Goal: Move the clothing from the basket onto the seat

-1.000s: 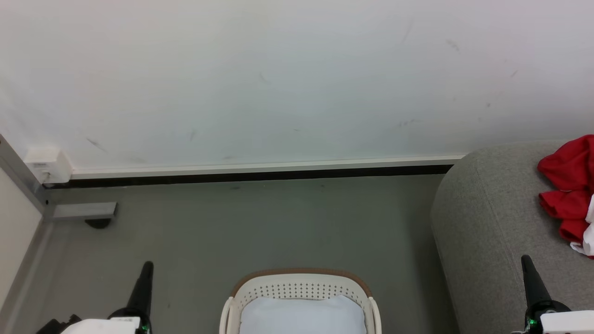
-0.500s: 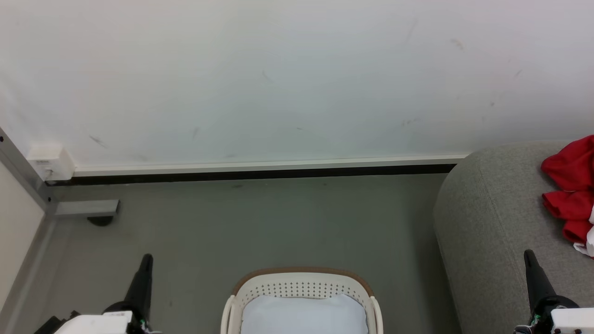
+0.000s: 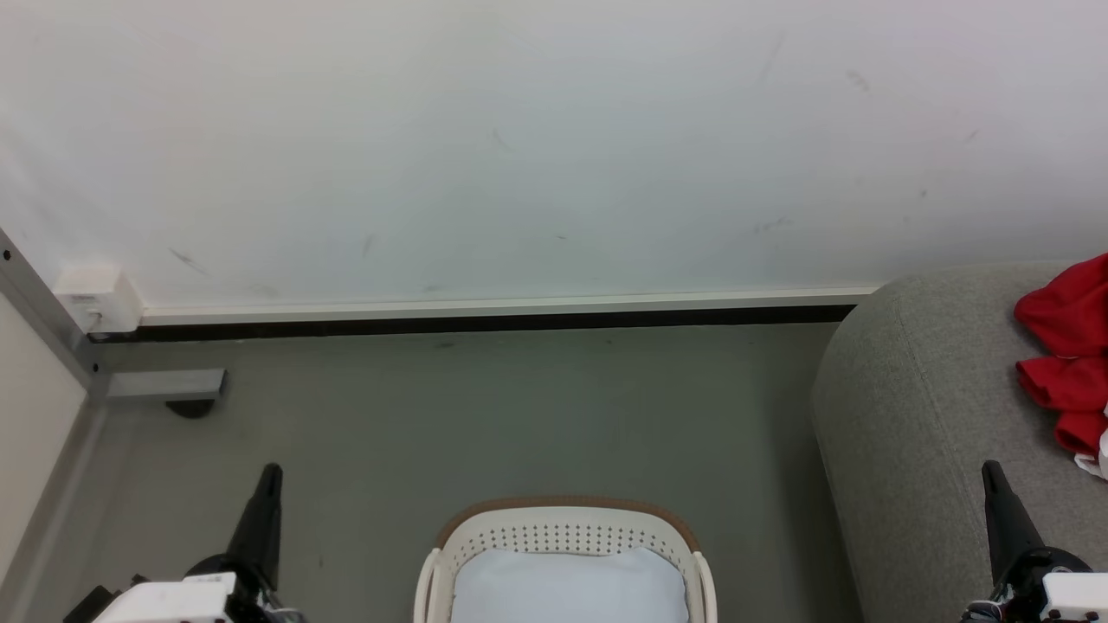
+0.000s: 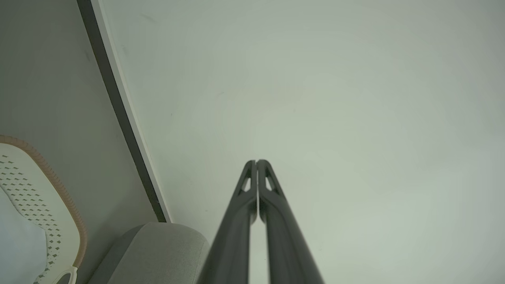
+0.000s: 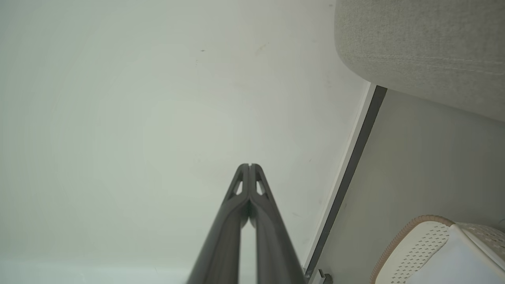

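Red clothing [image 3: 1069, 346] with a bit of white lies crumpled on the grey seat [image 3: 917, 415] at the right edge of the head view. The cream basket [image 3: 563, 532] with its brown rim stands on the floor at the bottom centre; inside it I see a flat pale bluish pad [image 3: 567, 588], no garments. My left gripper [image 3: 270, 474] points up at the lower left, shut and holding nothing, its tips [image 4: 256, 162] pressed together before the wall. My right gripper [image 3: 992, 472] rises over the seat's front, shut and holding nothing, tips [image 5: 249, 165] touching.
A white wall [image 3: 554, 147] with a dark skirting strip [image 3: 485, 327] runs behind the grey floor [image 3: 485, 415]. A metal post with a white box [image 3: 95, 298] and a foot bracket [image 3: 164, 385] stands at the far left.
The head view has shifted a little, so the scene has drifted rightward and upward. Both grippers stay shut in the same resting pose.
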You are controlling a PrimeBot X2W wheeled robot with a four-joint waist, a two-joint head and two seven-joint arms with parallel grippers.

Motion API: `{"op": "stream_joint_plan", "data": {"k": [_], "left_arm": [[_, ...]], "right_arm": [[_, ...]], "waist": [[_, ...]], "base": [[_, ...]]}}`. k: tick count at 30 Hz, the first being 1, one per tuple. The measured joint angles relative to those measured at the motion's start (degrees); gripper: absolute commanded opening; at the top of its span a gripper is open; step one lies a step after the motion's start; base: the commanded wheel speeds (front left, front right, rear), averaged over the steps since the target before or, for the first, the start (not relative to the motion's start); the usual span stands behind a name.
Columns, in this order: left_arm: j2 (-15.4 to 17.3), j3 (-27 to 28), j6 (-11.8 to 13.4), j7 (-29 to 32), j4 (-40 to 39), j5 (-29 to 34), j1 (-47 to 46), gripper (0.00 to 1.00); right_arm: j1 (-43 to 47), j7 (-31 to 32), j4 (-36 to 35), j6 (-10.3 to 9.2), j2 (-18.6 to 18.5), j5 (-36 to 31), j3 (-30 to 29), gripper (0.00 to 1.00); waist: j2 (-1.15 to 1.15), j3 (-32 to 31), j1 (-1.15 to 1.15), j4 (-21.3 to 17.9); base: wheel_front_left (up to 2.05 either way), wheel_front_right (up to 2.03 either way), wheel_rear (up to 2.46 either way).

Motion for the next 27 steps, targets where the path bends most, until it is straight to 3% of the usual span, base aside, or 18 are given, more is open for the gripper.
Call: {"op": "stream_joint_plan", "data": {"k": [27], "left_arm": [[0.0, 0.0, 0.0, 0.0, 0.0, 0.0, 0.0, 0.00]], "right_arm": [[0.0, 0.0, 0.0, 0.00, 0.0, 0.0, 0.0, 0.00]], "waist": [[0.00, 0.0, 0.00, 0.0]], "base": [[0.00, 0.00, 0.00]]}}
